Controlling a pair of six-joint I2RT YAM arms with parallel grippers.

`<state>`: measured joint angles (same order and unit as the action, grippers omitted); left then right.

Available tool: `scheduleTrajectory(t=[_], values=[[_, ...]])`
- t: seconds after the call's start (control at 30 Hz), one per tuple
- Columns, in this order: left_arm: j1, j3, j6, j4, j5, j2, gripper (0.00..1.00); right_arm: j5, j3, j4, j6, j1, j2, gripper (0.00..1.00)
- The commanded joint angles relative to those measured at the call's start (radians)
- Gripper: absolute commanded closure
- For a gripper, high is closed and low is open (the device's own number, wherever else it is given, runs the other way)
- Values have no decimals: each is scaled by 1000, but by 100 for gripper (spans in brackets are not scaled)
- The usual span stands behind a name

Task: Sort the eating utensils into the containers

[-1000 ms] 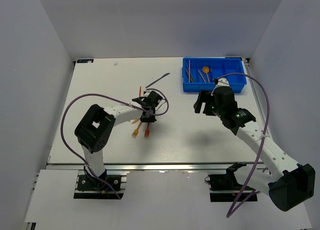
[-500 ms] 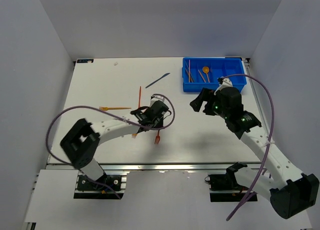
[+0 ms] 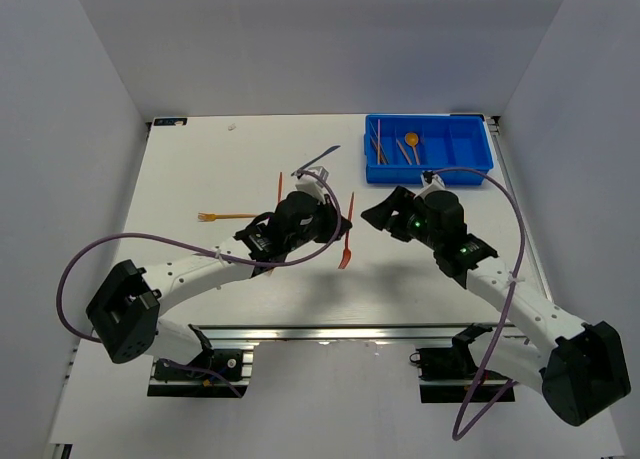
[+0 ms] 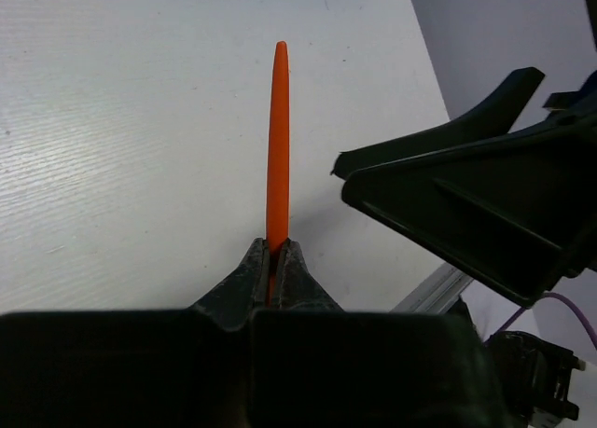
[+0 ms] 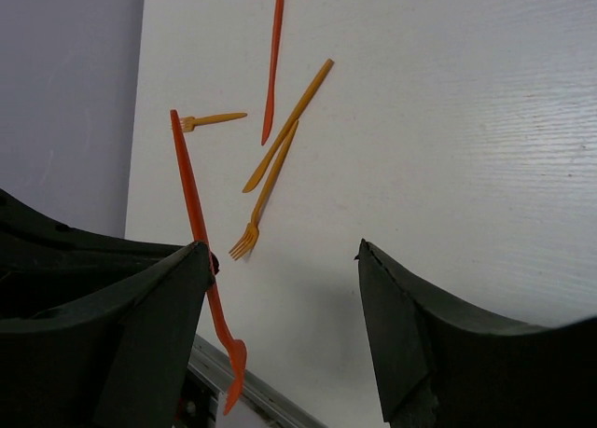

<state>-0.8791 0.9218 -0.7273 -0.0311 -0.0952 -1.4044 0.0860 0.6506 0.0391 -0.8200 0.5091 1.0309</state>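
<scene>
My left gripper [image 3: 335, 225] is shut on a red-orange fork [image 3: 347, 245] and holds it above the table, tines towards the near edge. In the left wrist view the jaws [image 4: 277, 247] pinch its handle [image 4: 278, 139]. My right gripper [image 3: 378, 212] is open and empty, just right of the fork. In the right wrist view the fork [image 5: 191, 214] lies against the left finger [image 5: 140, 325], outside the gap of that gripper [image 5: 282, 251]. The blue tray [image 3: 470, 165] at the back right holds several utensils and an orange spoon [image 3: 411, 139].
On the table lie an orange fork [image 3: 225, 216], a red-orange knife [image 3: 280, 189] and a dark blue knife [image 3: 318, 159]. Two more orange utensils [image 5: 270, 176] show in the right wrist view, hidden under my left arm from above. Walls close three sides.
My left gripper has lifted the red-orange fork and carried it right, towards the right gripper. The right gripper has come left and nearer to meet it.
</scene>
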Motion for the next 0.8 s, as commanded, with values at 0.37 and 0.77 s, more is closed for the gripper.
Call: scheduleTrajectory(t=[0.37,0.77], values=[[-1,-11,-11,-79,80,-11,100,-18,66,168,2,58,100,34],[-1,-1,3,-89,94,-15,100,-17,144,139,61,65,142,37]])
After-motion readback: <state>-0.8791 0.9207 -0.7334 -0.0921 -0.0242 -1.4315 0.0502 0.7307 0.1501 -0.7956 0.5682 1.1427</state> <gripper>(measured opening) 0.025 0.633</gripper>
